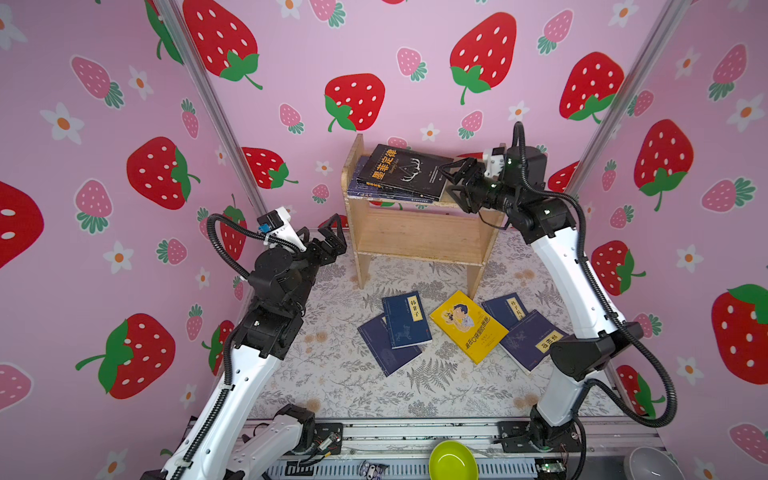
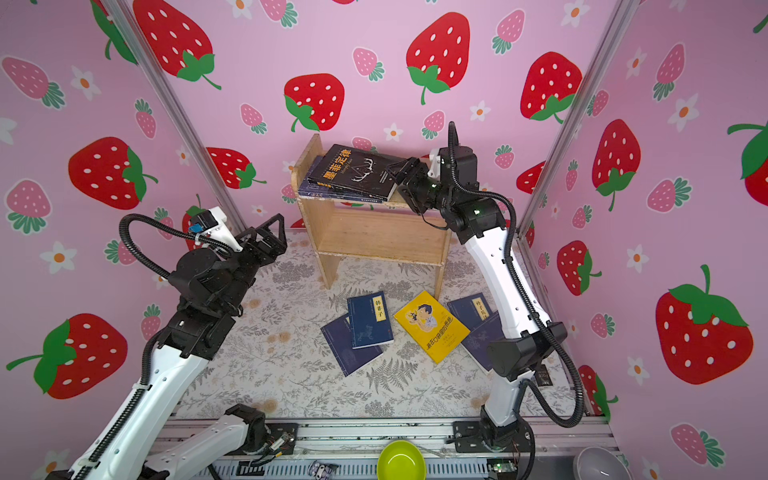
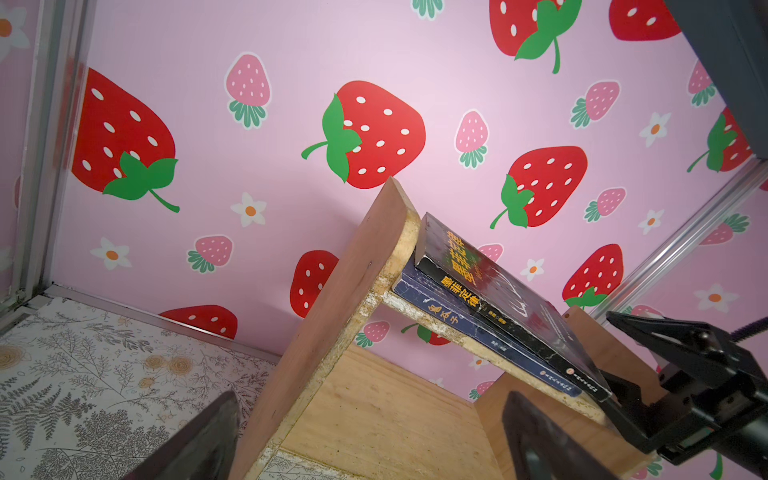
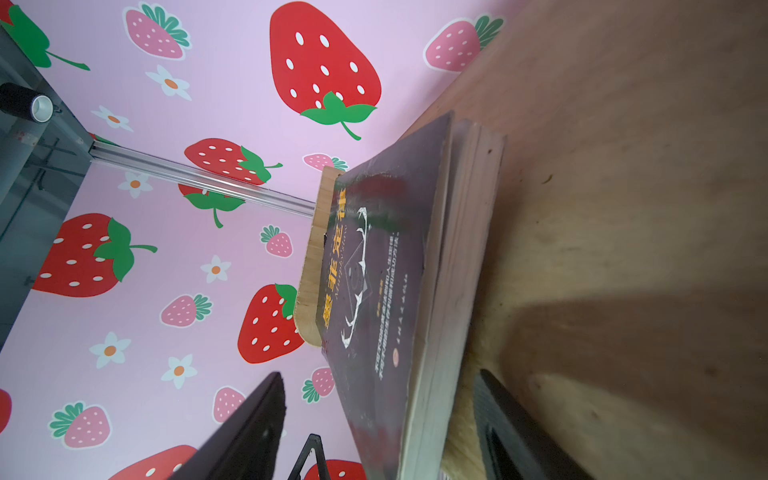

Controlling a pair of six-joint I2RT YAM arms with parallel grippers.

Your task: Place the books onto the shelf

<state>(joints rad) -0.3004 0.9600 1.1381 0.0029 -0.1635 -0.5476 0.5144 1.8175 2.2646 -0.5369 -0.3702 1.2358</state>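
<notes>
Closest to my camera head, a lime-green bowl [image 1: 453,461] sits by the front rail, behind both grippers and well apart from them. Ahead of the hands I see the shelf [image 1: 419,239], a pale wooden two-tier rack standing on a fern-print mat [image 1: 332,374]. My right gripper [image 1: 446,178] is up at the right end of the shelf's top tier. Its jaws stand parted on either side of the nearest edge of the black book [image 1: 403,172], and my right wrist view shows a gap between one finger and the cover, so nothing is clamped. That black book, with white antlers and yellow lettering, lies a little askew: its far edge stops short of the side panel farthest from the right gripper, and it rests on a dark book [image 1: 359,189] lying flat on the top tier. My left gripper [image 1: 332,226] hovers just beside the shelf's left panel, jaws spread wide and empty. Well below the right gripper, on the mat in front of the shelf, lie the yellow book [image 1: 469,326] and four navy books [image 1: 405,320], two overlapping on each side of the yellow one.
</notes>
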